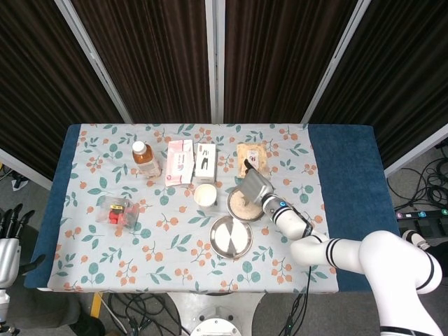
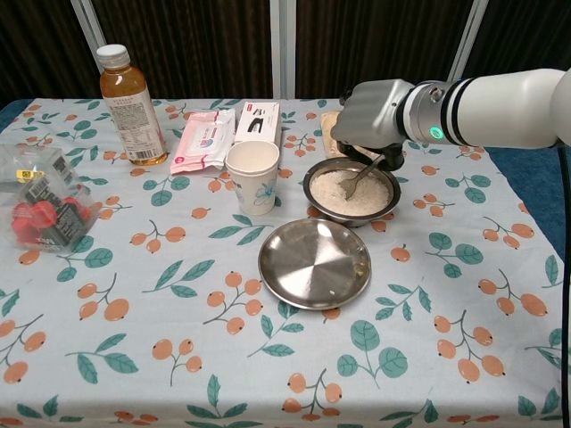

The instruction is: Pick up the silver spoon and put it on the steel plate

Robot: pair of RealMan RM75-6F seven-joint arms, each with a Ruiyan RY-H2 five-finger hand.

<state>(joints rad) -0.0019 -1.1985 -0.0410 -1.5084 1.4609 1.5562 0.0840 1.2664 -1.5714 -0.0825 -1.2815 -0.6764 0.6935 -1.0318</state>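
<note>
My right hand (image 2: 373,114) grips the handle of the silver spoon (image 2: 354,181) above the back of the bowl of rice (image 2: 350,191). The spoon slants down and left, its tip dug into the rice. The empty steel plate (image 2: 314,263) lies on the cloth directly in front of the bowl. In the head view the right hand (image 1: 255,187) covers the bowl's back edge, with the plate (image 1: 231,236) below it. My left hand (image 1: 7,238) hangs off the table at the far left, fingers apart, holding nothing.
A paper cup (image 2: 252,176) stands left of the bowl. Behind are a snack bag (image 1: 250,158), a white box (image 2: 257,120), a pink wipes pack (image 2: 204,138) and a tea bottle (image 2: 128,105). A clear bag with red items (image 2: 40,210) lies at the left edge.
</note>
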